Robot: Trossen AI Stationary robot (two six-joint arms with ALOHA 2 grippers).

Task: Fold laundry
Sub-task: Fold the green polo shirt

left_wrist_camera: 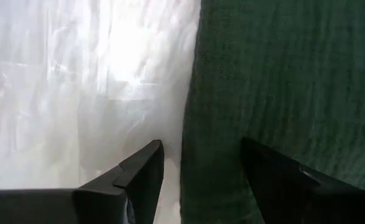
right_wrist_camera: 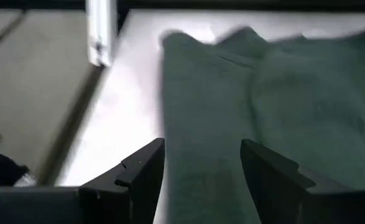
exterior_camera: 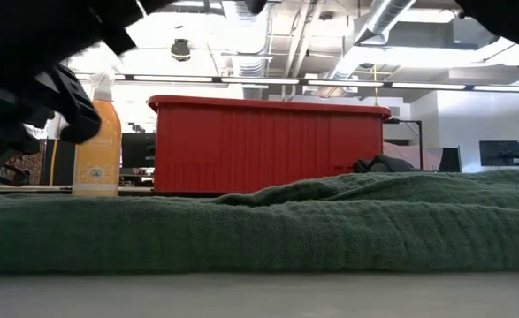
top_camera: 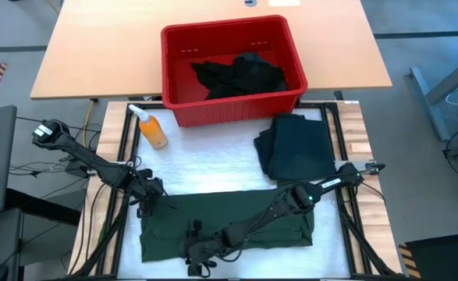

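Both my left end effector (top_camera: 147, 195) and right end effector (top_camera: 197, 254) are open over the green shirt (top_camera: 236, 218). I should pinch only the edge layer, then lift evenly off the worktop (top_camera: 213, 168).

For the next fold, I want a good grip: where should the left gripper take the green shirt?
Grip the green shirt at its back edge, from above. There the cloth lies flat on the white mat, and the left gripper has open fingers straddling that edge.
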